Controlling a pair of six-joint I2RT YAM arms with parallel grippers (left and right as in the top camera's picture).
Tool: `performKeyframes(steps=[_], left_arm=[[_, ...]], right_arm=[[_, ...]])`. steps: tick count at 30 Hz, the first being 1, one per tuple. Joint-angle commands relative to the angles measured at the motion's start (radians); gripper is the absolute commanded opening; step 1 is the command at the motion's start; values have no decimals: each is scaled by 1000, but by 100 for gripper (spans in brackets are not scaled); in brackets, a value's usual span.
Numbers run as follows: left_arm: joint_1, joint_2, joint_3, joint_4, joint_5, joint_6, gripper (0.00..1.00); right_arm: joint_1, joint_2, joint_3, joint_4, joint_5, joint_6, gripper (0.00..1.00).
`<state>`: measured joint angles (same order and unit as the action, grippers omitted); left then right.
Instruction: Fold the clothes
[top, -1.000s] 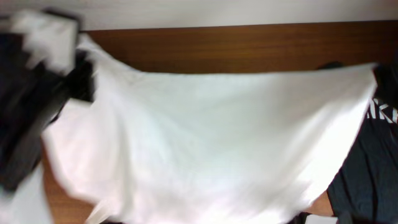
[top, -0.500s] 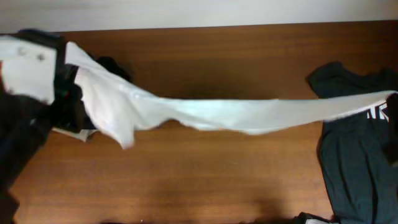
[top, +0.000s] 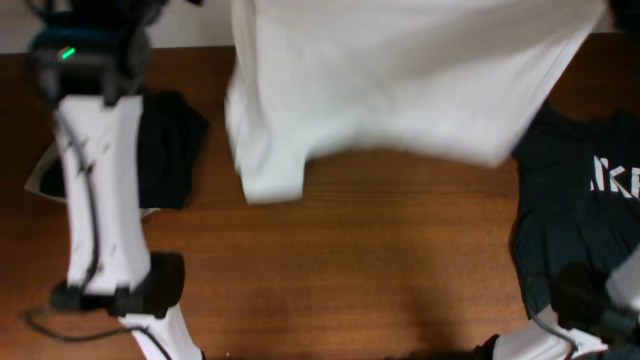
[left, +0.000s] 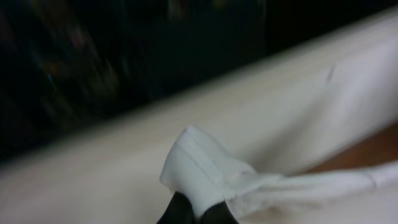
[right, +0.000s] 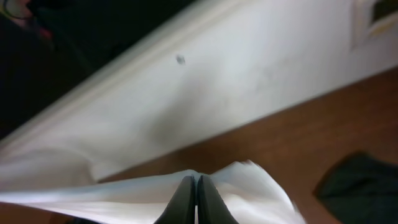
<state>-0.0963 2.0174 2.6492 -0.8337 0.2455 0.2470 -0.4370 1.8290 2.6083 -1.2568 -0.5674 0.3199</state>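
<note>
Because a shirt has to be opened out flat before it can be folded, the white T-shirt (top: 400, 90) is held up off the counter (top: 380, 270) by both arms, stretched wide between them so that its body hangs as a broad sheet across the far side of the overhead view. The left pincer (left: 198, 214) is pressed together on a bunched, hemmed edge of the white cloth, and the right pincer (right: 196, 199) has its tips closed tight on another white fold, each at an opposite end; judging by that, the aim is to pull the cloth taut and lay it down smooth. One short sleeve (top: 270, 175) droops at the lower left corner, and the bottom edge is blurred, which suggests the fabric is swinging. Seen from above, the shirt looks plain white and lightly creased; no print or lettering shows on the side facing the camera. A black T-shirt (top: 575, 230) with white lettering lies rumpled on the counter at the right, and a second dark garment (top: 178, 150) sits just beside the left arm (top: 95, 200), both apart from the hanging shirt.
</note>
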Motion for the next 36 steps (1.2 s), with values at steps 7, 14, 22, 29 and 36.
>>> performKeyframes(steps=[7, 14, 22, 29, 36], left_arm=[[8, -28, 12, -510, -44, 47, 0], [8, 124, -248, -833, -44, 47, 0], [16, -83, -638, -851, -42, 28, 1], [27, -286, -1204, -633, -39, -32, 8], [29, -286, -1314, -579, -56, -52, 33]], right_arm=[[42, 44, -31, -333, 57, -171, 4], [135, 173, -329, -442, 281, -216, 4], [136, 86, -798, -441, 317, -288, 4], [136, -74, -1248, -249, 307, -282, 9], [112, -74, -1416, -44, 318, -222, 36]])
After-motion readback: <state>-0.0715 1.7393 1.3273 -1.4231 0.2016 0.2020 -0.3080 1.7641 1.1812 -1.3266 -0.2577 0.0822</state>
